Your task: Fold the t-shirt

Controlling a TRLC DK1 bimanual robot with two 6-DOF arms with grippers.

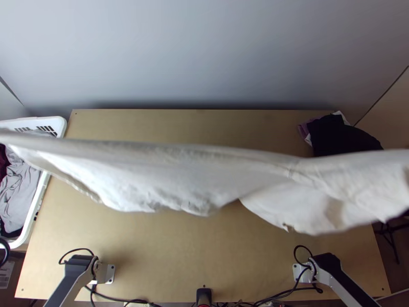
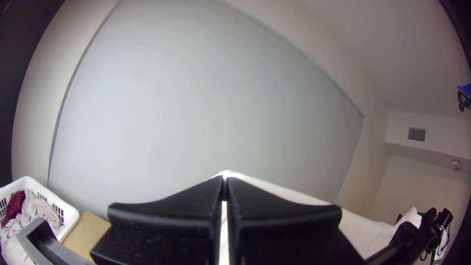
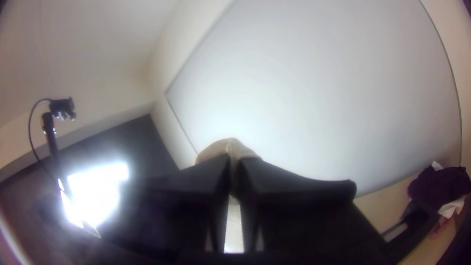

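Held up above the table, the white t-shirt (image 1: 194, 171) stretches across the whole top view, its upper edge nearly straight and its lower edge hanging uneven. In the left wrist view my left gripper (image 2: 224, 184) is shut on one part of the t-shirt (image 2: 365, 230), which runs off toward the other arm's gripper. My right gripper (image 3: 234, 169), in the right wrist view, is shut on another part of the t-shirt (image 3: 230, 147), a bunched bit standing up between its fingers.
A white laundry basket (image 1: 60, 125) with grey and dark red clothes stands at the table's left edge. Dark and purple clothes (image 1: 340, 135) lie at the far right corner. The wooden table (image 1: 153, 245) shows under the cloth.
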